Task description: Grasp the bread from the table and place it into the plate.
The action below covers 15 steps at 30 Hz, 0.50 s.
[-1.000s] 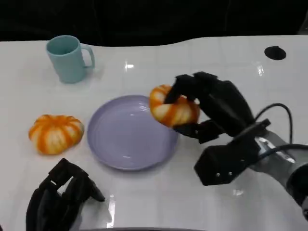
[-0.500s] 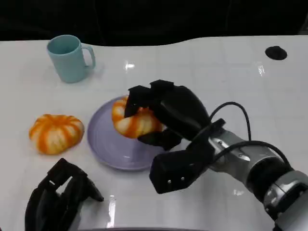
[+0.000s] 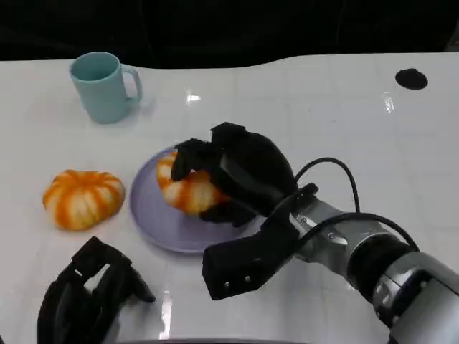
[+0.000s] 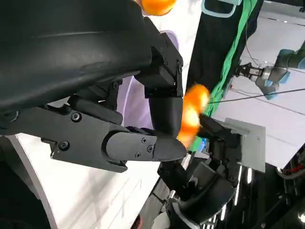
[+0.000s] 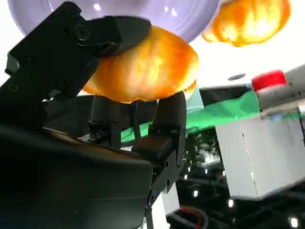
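Note:
My right hand (image 3: 242,170) grips an orange-and-white striped bread (image 3: 186,189) over the lavender plate (image 3: 153,215), above its middle. I cannot tell whether the bread touches the plate. In the right wrist view the same bread (image 5: 147,67) sits between the black fingers (image 5: 169,119), with the plate (image 5: 143,12) behind it. A second striped bread (image 3: 82,198) lies on the table to the left of the plate. My left hand (image 3: 87,297) rests at the near left edge, fingers closed, holding nothing; in the left wrist view, the left hand (image 4: 119,138) holds nothing.
A teal mug (image 3: 104,86) stands at the back left. A small black round spot (image 3: 410,79) marks the table at the far right. The second bread (image 5: 248,21) appears beyond the plate in the right wrist view.
My right hand has carried the bread leftward from the plate's right rim to above its middle and lowered it. The left hand has not moved.

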Each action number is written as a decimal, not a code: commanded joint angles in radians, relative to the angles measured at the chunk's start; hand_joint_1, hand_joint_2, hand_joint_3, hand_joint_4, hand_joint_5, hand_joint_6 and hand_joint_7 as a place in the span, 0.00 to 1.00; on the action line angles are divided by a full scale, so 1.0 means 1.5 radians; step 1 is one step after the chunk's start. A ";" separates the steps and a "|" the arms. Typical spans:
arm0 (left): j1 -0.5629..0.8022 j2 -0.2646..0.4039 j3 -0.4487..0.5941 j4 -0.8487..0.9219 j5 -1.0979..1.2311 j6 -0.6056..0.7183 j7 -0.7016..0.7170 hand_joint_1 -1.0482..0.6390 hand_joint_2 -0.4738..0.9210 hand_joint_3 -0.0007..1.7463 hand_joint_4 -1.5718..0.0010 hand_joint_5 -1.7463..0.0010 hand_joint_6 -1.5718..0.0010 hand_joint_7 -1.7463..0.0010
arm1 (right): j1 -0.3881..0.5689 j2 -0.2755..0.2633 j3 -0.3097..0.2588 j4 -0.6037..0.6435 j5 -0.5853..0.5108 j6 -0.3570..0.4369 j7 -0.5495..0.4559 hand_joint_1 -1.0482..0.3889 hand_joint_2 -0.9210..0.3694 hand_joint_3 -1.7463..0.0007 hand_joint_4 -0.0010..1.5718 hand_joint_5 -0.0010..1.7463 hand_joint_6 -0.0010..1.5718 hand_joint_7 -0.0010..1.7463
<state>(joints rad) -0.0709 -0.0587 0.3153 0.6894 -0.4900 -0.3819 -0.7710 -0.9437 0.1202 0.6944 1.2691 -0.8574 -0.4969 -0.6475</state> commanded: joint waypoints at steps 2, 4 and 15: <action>0.002 0.008 0.004 -0.001 -0.006 0.001 -0.001 0.27 1.00 0.13 0.60 0.00 0.68 0.11 | -0.022 -0.010 0.010 -0.003 0.001 0.014 0.062 0.43 0.01 0.96 0.38 0.18 0.40 0.01; 0.003 0.007 0.005 -0.002 -0.007 0.002 0.002 0.27 1.00 0.14 0.60 0.00 0.68 0.11 | -0.023 -0.012 0.014 -0.006 0.000 0.016 0.073 0.37 0.00 0.92 0.33 0.14 0.36 0.00; 0.008 0.006 0.004 -0.011 -0.007 0.009 0.002 0.28 1.00 0.14 0.60 0.00 0.69 0.11 | -0.018 -0.023 0.021 -0.024 -0.003 0.019 0.091 0.28 0.00 0.85 0.27 0.08 0.29 0.00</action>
<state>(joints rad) -0.0677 -0.0598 0.3163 0.6866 -0.4904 -0.3713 -0.7708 -0.9473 0.1015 0.7198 1.2452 -0.8574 -0.4661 -0.5193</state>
